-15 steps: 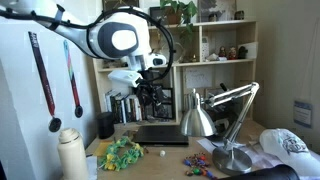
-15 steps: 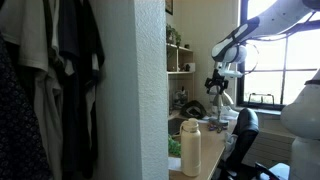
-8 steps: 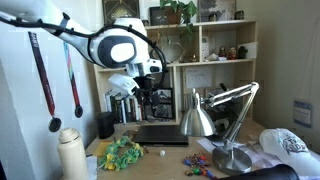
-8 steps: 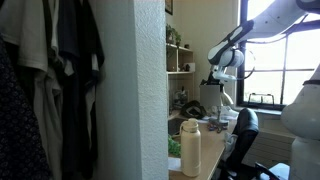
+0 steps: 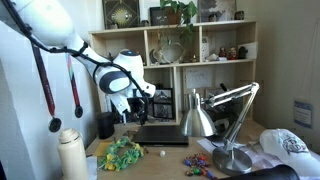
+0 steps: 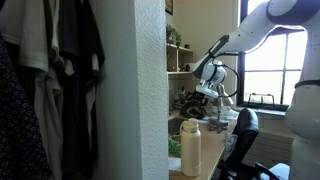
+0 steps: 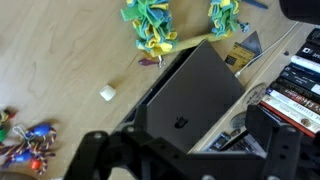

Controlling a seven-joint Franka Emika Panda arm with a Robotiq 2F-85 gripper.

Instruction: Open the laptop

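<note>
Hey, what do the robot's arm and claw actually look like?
The arm is glossy white, built from rounded, bulbous segments with dark rings at the joints. The claw is black and blocky, with two chunky fingers. No markings or labels can be made out on either.

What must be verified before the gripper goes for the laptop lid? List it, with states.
1. Laptop lid shut, flat on the desk: ok.
2. Gripper open, empty: ok.
3. Gripper above the laptop, not touching: ok.
4. Which edge is the hinge: cannot tell.
5. Green-yellow toy apart from the laptop's corner: not ok.
6. Silver desk lamp clear of the lid's swing: cannot tell.
</note>
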